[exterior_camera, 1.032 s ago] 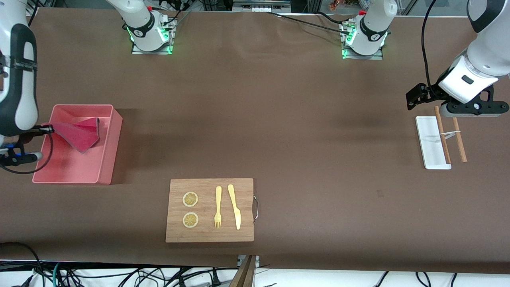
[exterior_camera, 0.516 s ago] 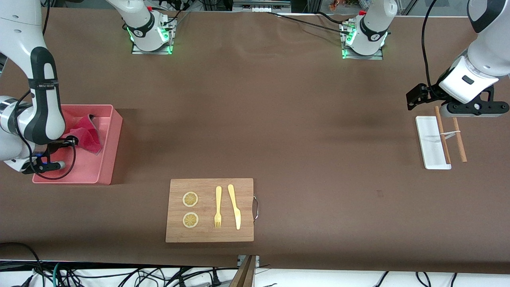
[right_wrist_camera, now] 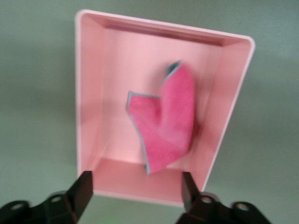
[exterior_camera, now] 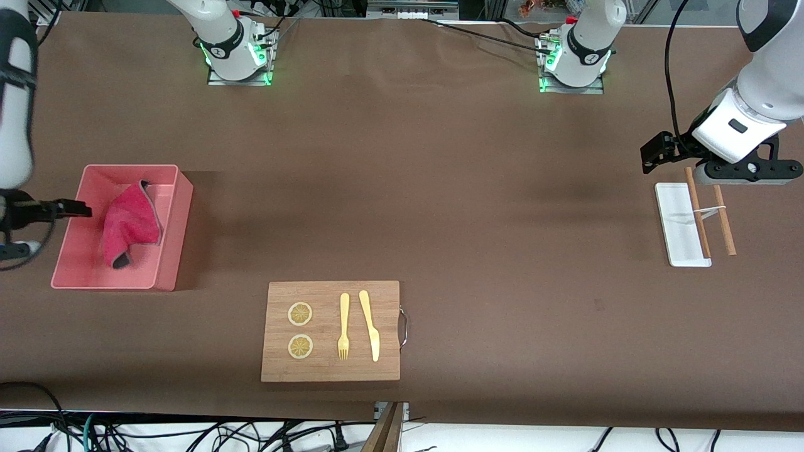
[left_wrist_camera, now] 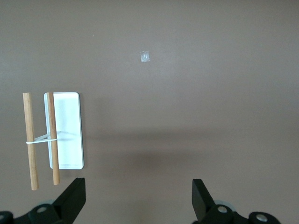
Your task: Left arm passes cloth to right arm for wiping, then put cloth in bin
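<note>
The crimson-pink cloth (exterior_camera: 129, 221) lies crumpled in the pink bin (exterior_camera: 171, 232) at the right arm's end of the table, leaning against one long wall with its grey edge showing. My right gripper (exterior_camera: 76, 208) is open and empty above the bin's wall toward the table's end. In the right wrist view the cloth (right_wrist_camera: 167, 122) lies loose in the bin (right_wrist_camera: 84, 98), apart from my open right gripper (right_wrist_camera: 135, 192). My left gripper (exterior_camera: 747, 171) waits open and empty over the table by the white tray; its view shows it open (left_wrist_camera: 138, 198).
A wooden cutting board (exterior_camera: 326, 371) with two lemon slices, a yellow fork (exterior_camera: 343, 326) and a knife (exterior_camera: 370, 326) lies near the front camera. A white tray (exterior_camera: 675, 220) and two tied wooden sticks (exterior_camera: 726, 223) lie at the left arm's end.
My right gripper has let go of the cloth, which dropped into the bin. The gripper has drawn back toward the table's end. The left arm has not moved.
</note>
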Tool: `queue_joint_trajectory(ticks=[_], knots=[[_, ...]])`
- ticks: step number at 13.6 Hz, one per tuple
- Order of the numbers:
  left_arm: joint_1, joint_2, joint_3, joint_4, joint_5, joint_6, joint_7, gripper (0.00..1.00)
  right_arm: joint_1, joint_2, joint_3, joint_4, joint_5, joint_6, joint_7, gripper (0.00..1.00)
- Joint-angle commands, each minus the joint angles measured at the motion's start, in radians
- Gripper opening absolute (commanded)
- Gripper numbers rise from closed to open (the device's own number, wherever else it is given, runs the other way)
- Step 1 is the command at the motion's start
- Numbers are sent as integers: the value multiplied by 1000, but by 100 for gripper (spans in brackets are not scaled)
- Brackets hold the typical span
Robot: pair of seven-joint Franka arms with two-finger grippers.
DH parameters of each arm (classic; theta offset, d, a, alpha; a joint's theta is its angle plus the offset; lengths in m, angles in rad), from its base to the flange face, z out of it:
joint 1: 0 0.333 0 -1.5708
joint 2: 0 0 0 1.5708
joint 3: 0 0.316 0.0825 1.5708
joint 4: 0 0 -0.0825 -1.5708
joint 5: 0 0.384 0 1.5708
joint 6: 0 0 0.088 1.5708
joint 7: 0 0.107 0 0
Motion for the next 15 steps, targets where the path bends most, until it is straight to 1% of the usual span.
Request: queue_joint_trajectory(ticks=[1,3,5,7,9,10,11,12,13,14,15], knots=[[7,11,-3,25,-7,-11,19,100,-3,-78,46,20,0,-72,130,100],[8,11,-3,25,-9,-11,20,100,-2,-152,118,4,-6,-97,276,100],[8,11,-3,26,-4,-11,19,100,-2,-236,187,-28,-12,-105,313,100],[8,11,-3,26,-4,-11,19,100,-2,-266,203,-40,-47,-102,310,100],[7,13,-3,26,-4,-11,19,100,-8,-310,212,-43,-46,-89,310,100],[7,13,-3,26,-4,-11,17,100,-8,-327,241,-42,-49,-100,304,100],[7,11,-3,26,-4,-11,17,100,-11,-353,275,-68,-58,-94,309,100],[7,11,-3,26,-4,-11,19,100,-16,-358,293,-77,-108,-97,307,100],[5,11,-5,26,-4,-11,17,100,-17,-364,330,-77,-159,-108,315,100],[5,11,-5,26,-4,-11,17,100,-23,-376,347,-77,-167,-120,318,100],[4,11,-5,26,-4,-11,17,100,-29,-379,350,-74,-165,-144,318,100]])
